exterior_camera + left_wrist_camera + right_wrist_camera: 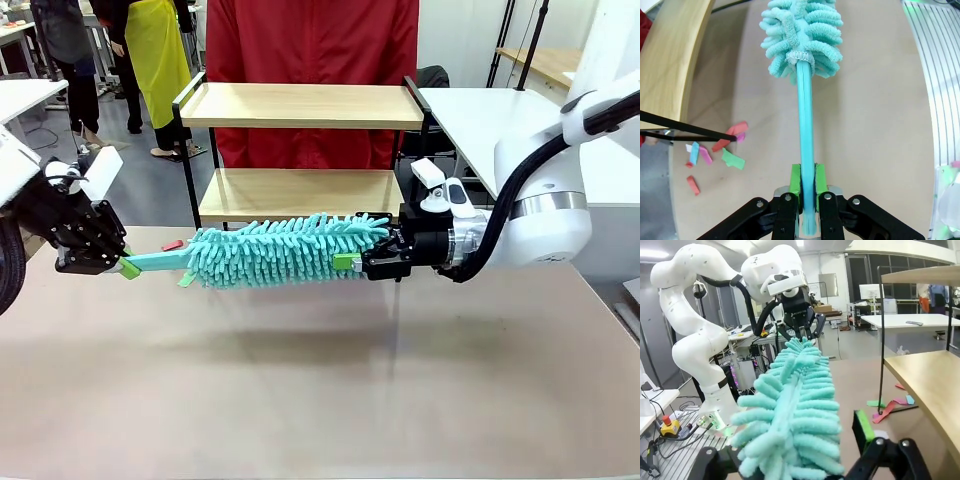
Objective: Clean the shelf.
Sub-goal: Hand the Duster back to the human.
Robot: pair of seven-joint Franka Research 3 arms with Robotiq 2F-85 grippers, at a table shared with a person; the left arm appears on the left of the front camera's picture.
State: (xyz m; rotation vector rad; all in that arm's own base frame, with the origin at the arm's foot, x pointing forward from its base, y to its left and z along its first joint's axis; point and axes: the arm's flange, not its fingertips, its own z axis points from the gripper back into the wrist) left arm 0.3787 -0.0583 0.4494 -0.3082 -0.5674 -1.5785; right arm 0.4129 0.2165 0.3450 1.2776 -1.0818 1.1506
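Teal chenille duster (285, 250) held level above the beige surface (320, 380), handle toward the robot's left, fluffy head toward its right. Left tool (112, 262) clenched on the flat teal handle (806, 145), green pads (795, 181) pressed against both sides of it in the left wrist view. Right tool (362, 262) at the head's far tip, jaws spread wide around the fluffy strands; one green pad (863, 425) standing clear beside the fibres in the right wrist view; whether the pads touch the strands, cannot tell. Shadow of the duster lying on the surface below it.

Just behind the duster, at the surface's far edge, the shelf (300, 105): two light wooden boards in a thin black frame, lower board (300, 192) roughly level with the duster's top, upper board above it. Scraps of coloured paper (715, 150) in red, pink, green and blue scattered on the surface near one black leg of the shelf; a red scrap (172, 244) lying on the surface just beyond the handle.

Behind the shelf, a person in a red garment (312, 45) standing close against it. White tables (480, 115) to the sides farther back.
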